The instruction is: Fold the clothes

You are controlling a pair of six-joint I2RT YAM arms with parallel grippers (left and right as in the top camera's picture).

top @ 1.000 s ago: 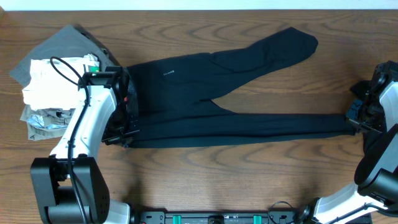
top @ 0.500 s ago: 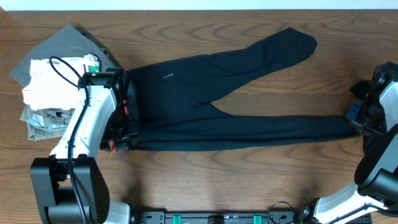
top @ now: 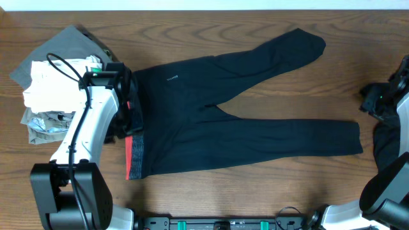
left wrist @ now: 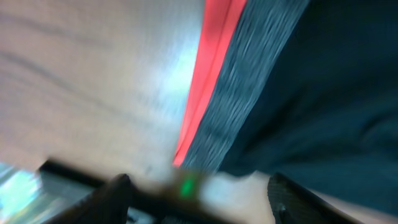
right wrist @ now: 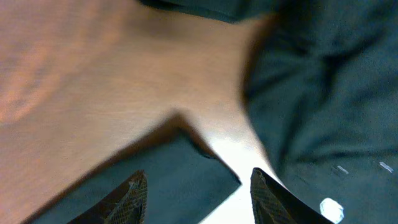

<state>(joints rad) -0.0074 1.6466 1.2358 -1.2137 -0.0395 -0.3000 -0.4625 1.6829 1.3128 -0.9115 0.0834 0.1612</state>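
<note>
On worktop [top: 255, 191], trousers [top: 243, 137] lie flat, legs splayed; L pincer [left wrist: 199, 190] & R pincer [right wrist: 199, 177] both agape, empty; spreading looks done, next prob. needs grip on far leg to lay it over near one.

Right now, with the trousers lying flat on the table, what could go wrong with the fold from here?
1. The trousers' upper leg splays away from the lower one, so a fold made now would likely come out crooked.
2. The left arm hangs right at the waistband; pulling away could drag it.
3. Another black garment lies near the cuff; the open right jaws might catch it instead.
</note>
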